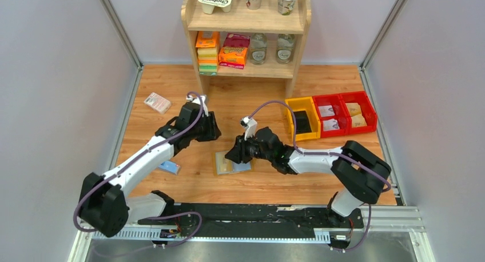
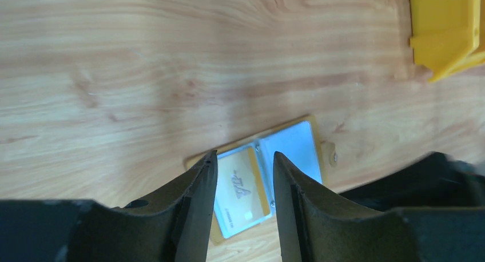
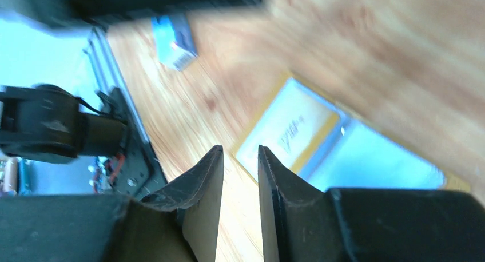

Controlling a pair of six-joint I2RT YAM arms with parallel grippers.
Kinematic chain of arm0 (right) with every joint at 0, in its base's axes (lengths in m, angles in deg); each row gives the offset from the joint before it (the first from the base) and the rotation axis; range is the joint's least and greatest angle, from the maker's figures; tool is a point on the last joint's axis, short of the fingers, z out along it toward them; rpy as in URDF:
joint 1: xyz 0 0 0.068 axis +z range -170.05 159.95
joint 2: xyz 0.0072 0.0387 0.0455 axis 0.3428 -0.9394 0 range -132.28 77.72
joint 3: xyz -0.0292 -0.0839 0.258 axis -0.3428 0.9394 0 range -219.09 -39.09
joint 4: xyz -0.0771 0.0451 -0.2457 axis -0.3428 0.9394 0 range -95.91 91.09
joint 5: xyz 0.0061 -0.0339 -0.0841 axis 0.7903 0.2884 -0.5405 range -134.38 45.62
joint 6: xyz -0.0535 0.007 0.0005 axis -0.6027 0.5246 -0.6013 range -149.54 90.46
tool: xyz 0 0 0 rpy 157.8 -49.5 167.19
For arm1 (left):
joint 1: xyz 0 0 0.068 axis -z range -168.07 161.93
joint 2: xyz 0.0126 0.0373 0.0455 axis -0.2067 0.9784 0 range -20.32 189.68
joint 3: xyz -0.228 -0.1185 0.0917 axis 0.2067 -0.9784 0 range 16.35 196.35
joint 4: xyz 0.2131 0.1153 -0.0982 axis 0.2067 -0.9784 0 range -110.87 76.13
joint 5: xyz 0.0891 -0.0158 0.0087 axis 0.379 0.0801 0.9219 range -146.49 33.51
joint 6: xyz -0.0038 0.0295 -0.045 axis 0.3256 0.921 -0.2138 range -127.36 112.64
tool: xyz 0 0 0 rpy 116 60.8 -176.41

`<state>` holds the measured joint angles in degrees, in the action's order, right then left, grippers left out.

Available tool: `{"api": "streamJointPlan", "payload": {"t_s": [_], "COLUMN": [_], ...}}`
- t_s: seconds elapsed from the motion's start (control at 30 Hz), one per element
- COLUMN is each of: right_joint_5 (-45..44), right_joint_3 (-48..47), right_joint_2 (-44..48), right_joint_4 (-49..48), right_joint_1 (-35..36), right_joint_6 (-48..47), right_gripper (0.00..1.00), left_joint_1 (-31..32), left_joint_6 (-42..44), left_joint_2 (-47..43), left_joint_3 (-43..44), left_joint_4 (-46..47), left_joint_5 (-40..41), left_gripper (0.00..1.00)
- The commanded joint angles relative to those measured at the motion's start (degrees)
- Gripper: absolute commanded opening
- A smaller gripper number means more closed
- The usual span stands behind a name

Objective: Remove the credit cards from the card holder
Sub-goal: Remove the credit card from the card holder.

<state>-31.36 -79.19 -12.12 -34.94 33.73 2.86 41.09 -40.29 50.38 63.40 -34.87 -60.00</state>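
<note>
One card holder (image 1: 224,165), spread open and flat on the wooden table (image 1: 251,102), between the two arms and nearer the front edge. Holds a gold-banded card (image 2: 243,187) in one clear pocket, with a pale grey-blue panel beside it.

Left gripper (image 2: 243,159): jaws moderately spread, nothing between them. Hangs above the holder without touching it. Looks down at a slant through the gap onto the gold-banded card. From overhead, sits behind the holder, toward the shelf.

Right gripper (image 3: 237,153): jaws narrowly parted, holder's corner and bare wood showing in the slit, nothing pinched. Holder's corner just beyond the fingertips in the blurred wrist view, in view between them. From overhead, overlaps the holder's right edge. Above it, not touching.

Elsewhere: blue bar (image 1: 170,167) by the left arm, yellow bin (image 1: 303,119) behind the right gripper.
</note>
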Motion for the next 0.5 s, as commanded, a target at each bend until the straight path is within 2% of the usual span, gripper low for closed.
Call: {"api": "streamJointPlan", "payload": {"t_s": [0.0,0.1,0.27,0.47], "right_joint_5": [3.5,3.9,2.0,2.8], "right_joint_3": [0.4,-0.1,-0.7,-2.4], "right_joint_2": [-3.1,-3.4,-4.9,-8.4], "right_joint_4": [2.8,2.8,3.6,3.5], "right_joint_1": [-0.4,-0.5,-1.7,-2.5], "right_joint_6": [1.9,2.0,3.5,5.8], "right_gripper": [0.32,0.35,0.35,0.36], "left_joint_1": [-0.9,-2.0,-2.0,-2.0], "left_joint_6": [-0.1,-1.3,-1.3,-2.4], "left_joint_2": [-4.9,-4.3,-7.2,-8.8], "left_joint_3": [-3.5,-5.6,-8.8,-12.3], "left_joint_4": [-3.5,-4.5,1.6,6.6], "left_joint_5": [10.1,9.0,-2.7,-11.2], "left_gripper": [0.5,0.51,0.45,0.38]}}
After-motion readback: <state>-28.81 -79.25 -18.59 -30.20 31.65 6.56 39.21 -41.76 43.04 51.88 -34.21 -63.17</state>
